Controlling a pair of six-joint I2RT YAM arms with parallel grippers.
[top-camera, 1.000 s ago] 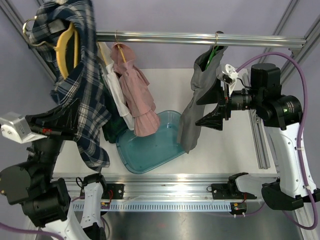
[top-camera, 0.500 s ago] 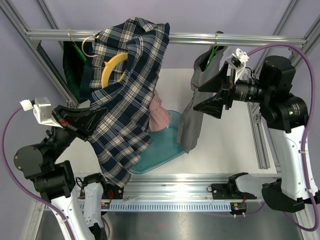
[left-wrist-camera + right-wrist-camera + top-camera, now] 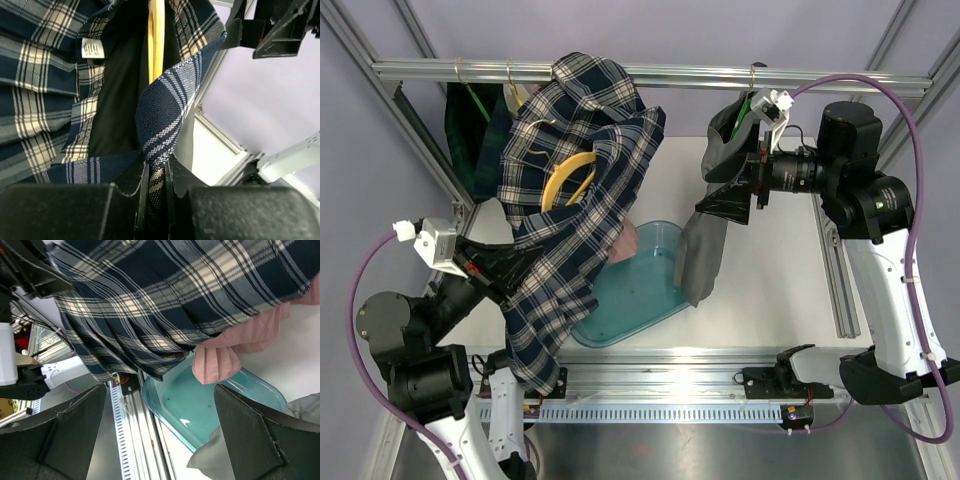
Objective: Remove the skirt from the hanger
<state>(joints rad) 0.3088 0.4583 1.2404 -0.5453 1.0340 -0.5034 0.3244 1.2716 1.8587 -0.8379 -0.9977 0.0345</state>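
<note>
A navy and cream plaid skirt [image 3: 570, 190] hangs on a yellow hanger [image 3: 570, 172] below the rail, draped down toward the left arm. My left gripper [image 3: 505, 275] is shut on a fold of the skirt's waistband [image 3: 160, 125]; the yellow hanger [image 3: 156, 40] shows inside the skirt just above. My right gripper [image 3: 732, 205] is open and empty, held beside a grey garment [image 3: 712, 225]; the plaid skirt [image 3: 165, 295] fills the top of its view.
A metal rail [image 3: 720, 76] runs across the top with a dark green garment [image 3: 470, 130] at left. A pink skirt [image 3: 240, 342] hangs behind the plaid one above a teal bin [image 3: 640, 290]. Frame posts stand at both sides.
The plaid skirt and its hanger have swung right along the rail and sagged lower. My left gripper moved down and right with it. The right gripper shifted slightly left.
</note>
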